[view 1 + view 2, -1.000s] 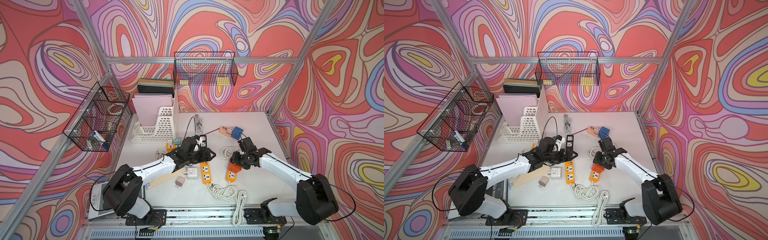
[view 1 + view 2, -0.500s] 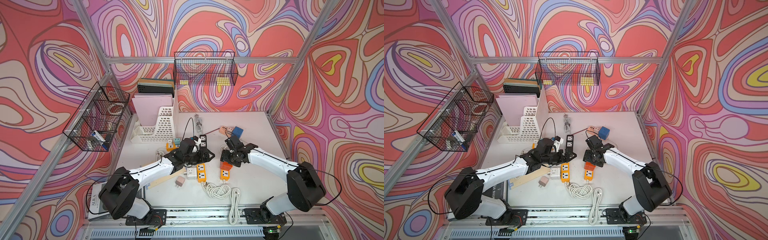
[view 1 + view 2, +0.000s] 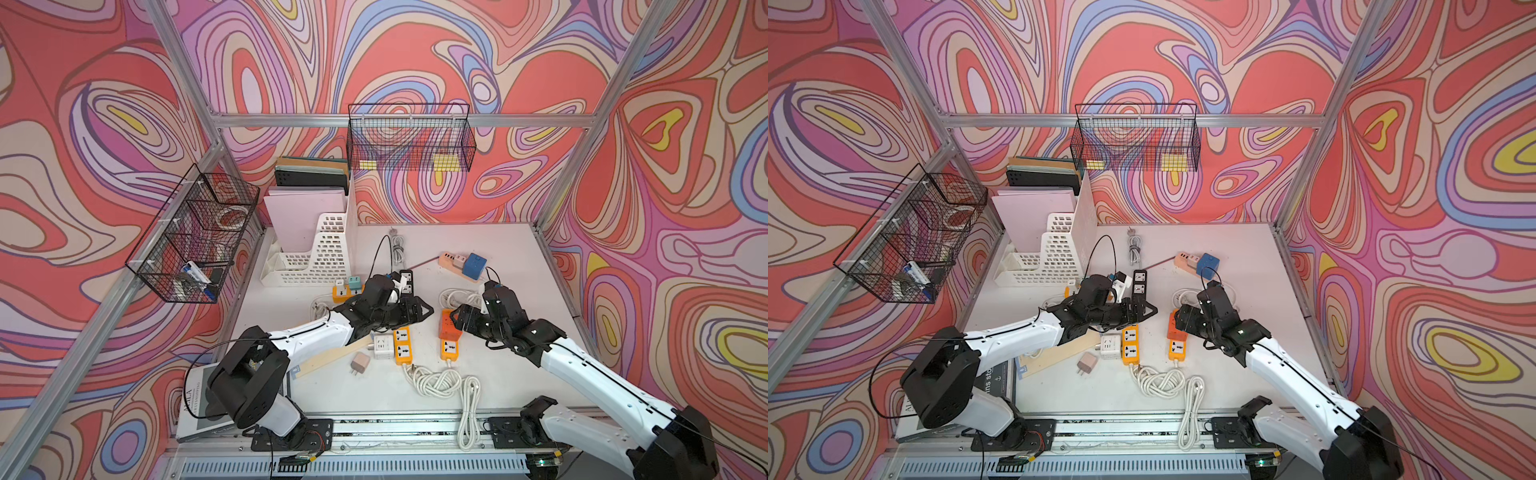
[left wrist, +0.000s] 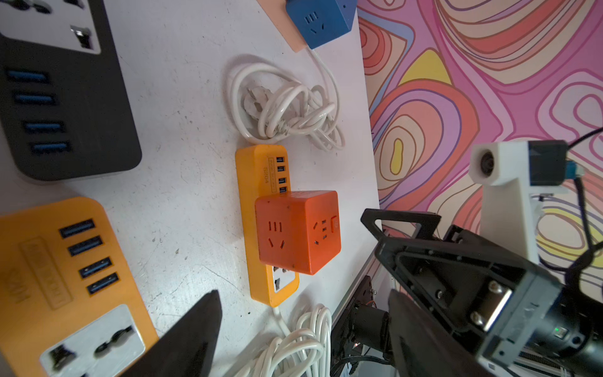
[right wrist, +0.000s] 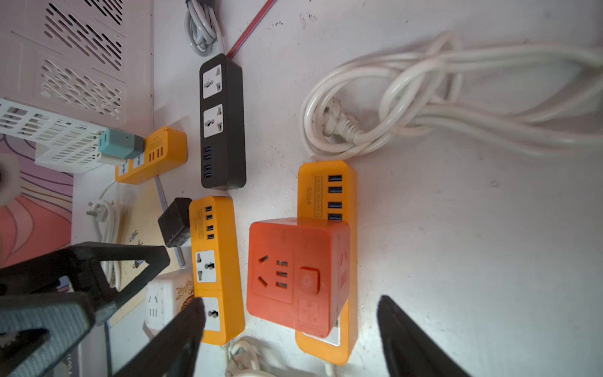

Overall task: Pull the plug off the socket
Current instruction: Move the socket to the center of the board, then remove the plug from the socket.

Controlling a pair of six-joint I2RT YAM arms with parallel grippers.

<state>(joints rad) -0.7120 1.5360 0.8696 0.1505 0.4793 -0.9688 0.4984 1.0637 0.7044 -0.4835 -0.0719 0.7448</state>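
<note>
The orange cube plug sits on the yellow socket strip near the middle of the worktop. It covers the socket it is in, so how deep its pins sit cannot be told (the right wrist view shows only the cube's faces). In both top views the right arm hides part of the cube, and the left arm hides the far end of the second yellow strip. Both wrist views cut the fingers off at the frame edge. A second ago the right jaws were partly closed at the cube. Now they stand wide, with fingers on either side of it and apart from it, holding nothing. The strip and cube lie slightly nearer the second strip than before. The left jaws stand wide over that second strip, empty.
</note>
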